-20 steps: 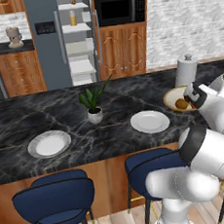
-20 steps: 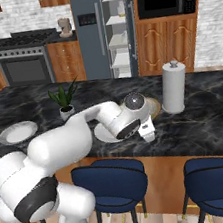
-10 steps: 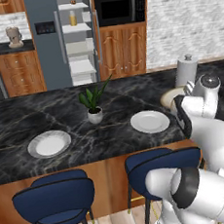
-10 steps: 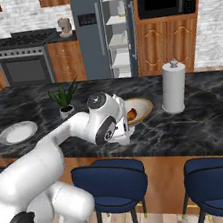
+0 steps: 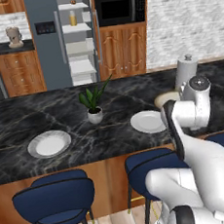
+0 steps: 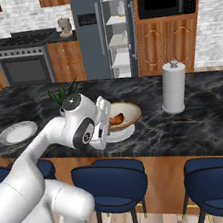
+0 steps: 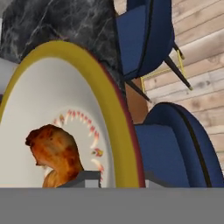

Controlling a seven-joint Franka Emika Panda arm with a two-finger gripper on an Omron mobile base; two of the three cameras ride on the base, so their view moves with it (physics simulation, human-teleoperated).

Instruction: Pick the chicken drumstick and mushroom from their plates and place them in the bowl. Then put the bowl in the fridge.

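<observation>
Already the reddish-brown chicken drumstick point(image 7: 54, 153) lies inside the shallow cream bowl with a yellow rim point(image 7: 116, 113), just above the robot's two dark fingertips point(image 7: 83, 178). These grip the rim. Carrying it to the open slate-blue fridge point(image 6: 102, 31) remains (the mushroom is unclear). Blue padded stools point(image 7: 175, 148) crowd beside the fingers; a white paper-towel roll point(image 6: 173, 87) stands beyond the bowl.

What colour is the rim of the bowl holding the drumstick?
Yellow-gold with a thin dark red outer edge on the bowl, clearest in the hand view; the drumstick lies inside.
</observation>
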